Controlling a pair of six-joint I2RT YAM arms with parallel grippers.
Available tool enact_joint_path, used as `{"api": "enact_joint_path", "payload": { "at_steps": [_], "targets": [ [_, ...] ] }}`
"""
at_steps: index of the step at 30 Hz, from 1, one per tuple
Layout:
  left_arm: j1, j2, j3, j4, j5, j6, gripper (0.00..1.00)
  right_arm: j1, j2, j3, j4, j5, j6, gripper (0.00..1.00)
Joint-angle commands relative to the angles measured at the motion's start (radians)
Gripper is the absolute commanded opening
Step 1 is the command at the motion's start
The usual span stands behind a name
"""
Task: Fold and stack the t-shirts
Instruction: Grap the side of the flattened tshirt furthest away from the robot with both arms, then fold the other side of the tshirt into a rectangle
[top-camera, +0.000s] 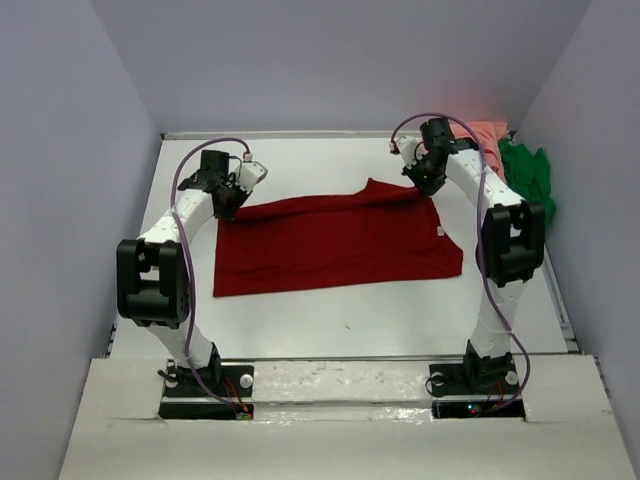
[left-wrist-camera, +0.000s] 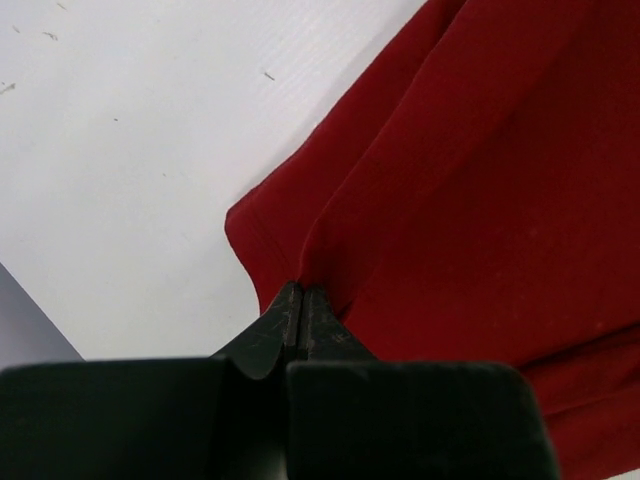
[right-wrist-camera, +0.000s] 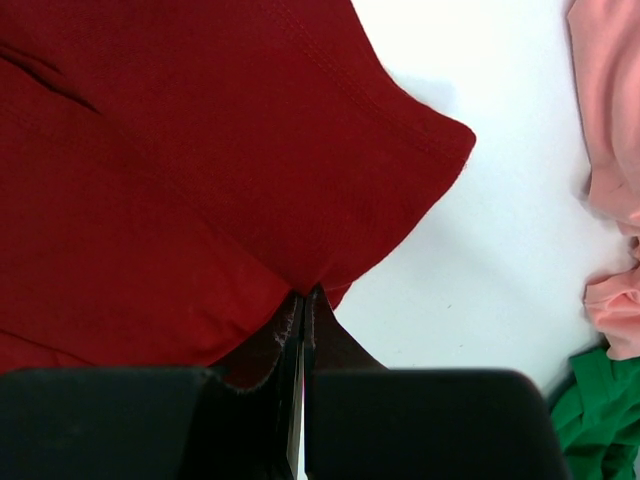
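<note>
The dark red t-shirt lies spread across the middle of the white table. My left gripper is shut on its far left edge; the left wrist view shows the fingers pinching a fold of the red cloth. My right gripper is shut on its far right edge; the right wrist view shows the fingertips pinching the red cloth. The salmon pink t-shirt and the bright green t-shirt lie bunched at the far right corner; they also show in the right wrist view, pink and green.
Grey walls enclose the table on the left, back and right. A raised lip runs along the table's right edge. Bare white table lies between the red shirt and the arm bases.
</note>
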Motion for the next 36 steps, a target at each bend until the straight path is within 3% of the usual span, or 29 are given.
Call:
{"api": "enact_joint_path", "payload": {
  "at_steps": [1,27,32,33,34,36],
  "targets": [
    [0.005,-0.056,-0.023,0.001,0.007,0.018,0.00,0.008,-0.065,-0.020,-0.009,0.021,0.001,0.00],
    [0.003,-0.014,-0.123,0.074,-0.018,0.001,0.00,0.008,0.068,-0.096,-0.031,0.054,-0.004,0.00],
    [0.002,-0.013,-0.132,0.086,-0.030,-0.003,0.00,0.018,0.114,-0.054,-0.088,0.053,0.007,0.36],
    [0.002,-0.014,-0.131,0.088,-0.033,-0.002,0.00,0.018,0.111,-0.048,-0.105,0.047,0.007,0.54],
    [0.002,-0.011,-0.131,0.089,-0.036,-0.002,0.00,0.018,0.108,-0.039,-0.113,0.039,0.008,0.64],
    [0.002,-0.011,-0.131,0.094,-0.045,-0.003,0.00,0.018,0.099,-0.005,-0.136,0.024,0.012,0.71]
  ]
}}
